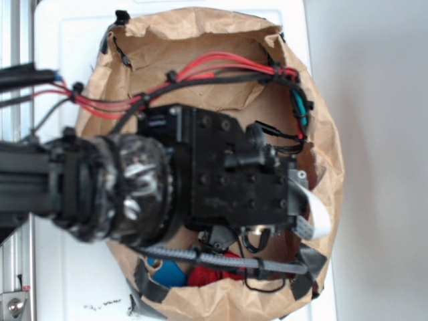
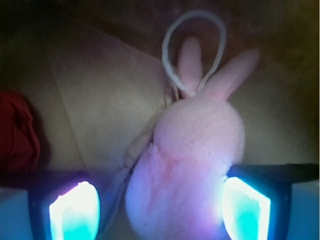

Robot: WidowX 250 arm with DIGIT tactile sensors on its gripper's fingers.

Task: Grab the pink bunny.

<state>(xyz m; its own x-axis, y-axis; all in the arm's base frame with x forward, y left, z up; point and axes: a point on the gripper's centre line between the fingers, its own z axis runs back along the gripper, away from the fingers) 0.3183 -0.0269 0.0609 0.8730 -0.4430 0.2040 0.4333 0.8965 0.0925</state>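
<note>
The pink bunny (image 2: 192, 150) lies on brown paper in the wrist view, with its ears and thin white loop (image 2: 172, 45) pointing away from me. My gripper (image 2: 160, 210) is open and straddles the bunny's body. The right glowing pad (image 2: 246, 210) touches its side. The left pad (image 2: 75, 212) stands a little apart from it. In the exterior view the arm's black wrist housing (image 1: 227, 174) hangs over the container and hides the bunny and the fingers.
A round container lined with crumpled brown paper (image 1: 324, 140) holds everything. A red fabric thing (image 2: 17, 132) lies to the bunny's left and shows by the near wall (image 1: 207, 274), next to a blue object (image 1: 167, 273). Red and black cables (image 1: 221, 67) run across the top.
</note>
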